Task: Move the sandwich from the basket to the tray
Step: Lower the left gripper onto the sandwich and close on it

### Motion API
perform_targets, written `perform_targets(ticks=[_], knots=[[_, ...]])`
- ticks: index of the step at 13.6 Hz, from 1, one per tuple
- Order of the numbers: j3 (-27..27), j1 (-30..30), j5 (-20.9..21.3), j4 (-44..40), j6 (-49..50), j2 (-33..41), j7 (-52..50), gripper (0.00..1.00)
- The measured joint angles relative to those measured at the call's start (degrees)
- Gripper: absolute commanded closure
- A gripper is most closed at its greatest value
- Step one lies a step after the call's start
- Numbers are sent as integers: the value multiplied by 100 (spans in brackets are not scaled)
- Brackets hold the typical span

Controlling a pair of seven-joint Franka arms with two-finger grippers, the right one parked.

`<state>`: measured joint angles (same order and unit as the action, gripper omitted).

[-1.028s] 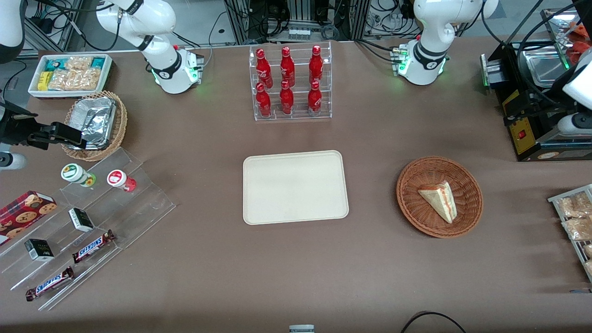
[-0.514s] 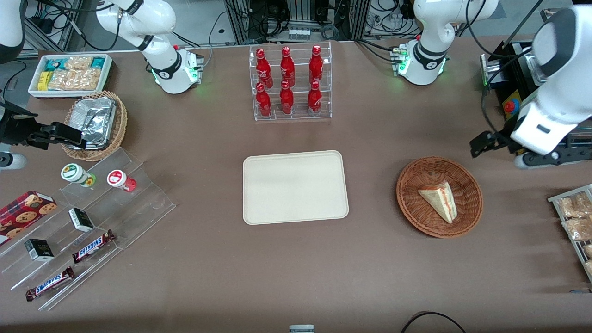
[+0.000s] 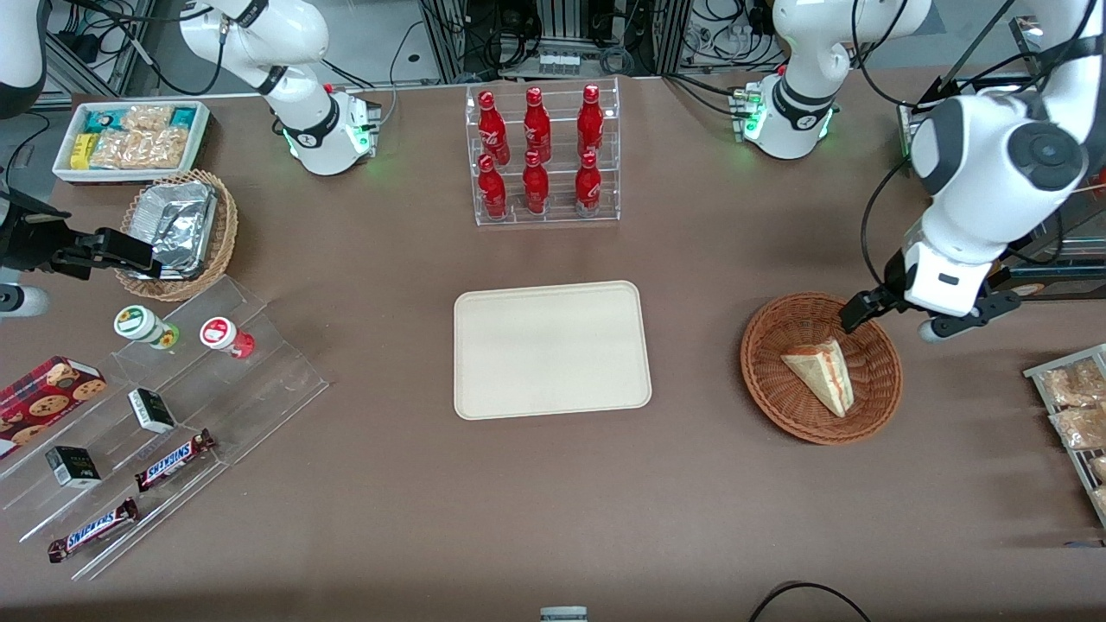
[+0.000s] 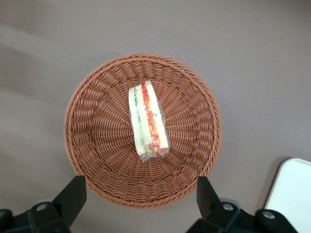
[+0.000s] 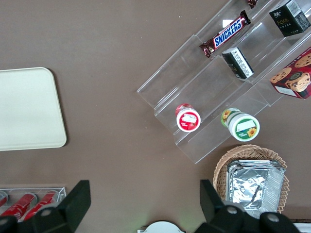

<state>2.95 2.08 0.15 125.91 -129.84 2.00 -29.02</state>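
Note:
The sandwich (image 3: 821, 373) lies in the reddish-brown basket (image 3: 778, 380), toward the working arm's end of the table. It is a pale wedge with red and green filling along its edge (image 4: 148, 121). My left gripper (image 3: 894, 320) hangs open above the basket's rim, on the side farther from the front camera. In the left wrist view the gripper (image 4: 140, 194) shows both black fingers (image 4: 73, 194) spread about as wide as the basket (image 4: 97, 145), holding nothing. The cream tray (image 3: 551, 350) lies flat at the table's middle, with nothing on it; its corner (image 4: 291, 194) shows in the wrist view.
A clear rack of red bottles (image 3: 543, 155) stands farther from the camera than the tray. A black machine (image 3: 985, 250) and a rack of snack packets (image 3: 1071, 406) sit near the basket. Acrylic steps with candy bars (image 3: 155, 406) and a foil-filled basket (image 3: 177, 229) lie toward the parked arm's end.
My left arm has swung in from the table's working-arm end and now hangs over the basket's rim. Sandwich, basket and tray have not moved.

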Motion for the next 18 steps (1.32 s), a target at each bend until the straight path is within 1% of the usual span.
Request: perform_targets(ticks=[4,10,18], knots=[[-1,-1,0,177,-471,-346,-429,0],[-1,-1,-2,201,-1222,-1145,-558,0],[-4,-2,-5,229,-1638,-1558,-878,0]])
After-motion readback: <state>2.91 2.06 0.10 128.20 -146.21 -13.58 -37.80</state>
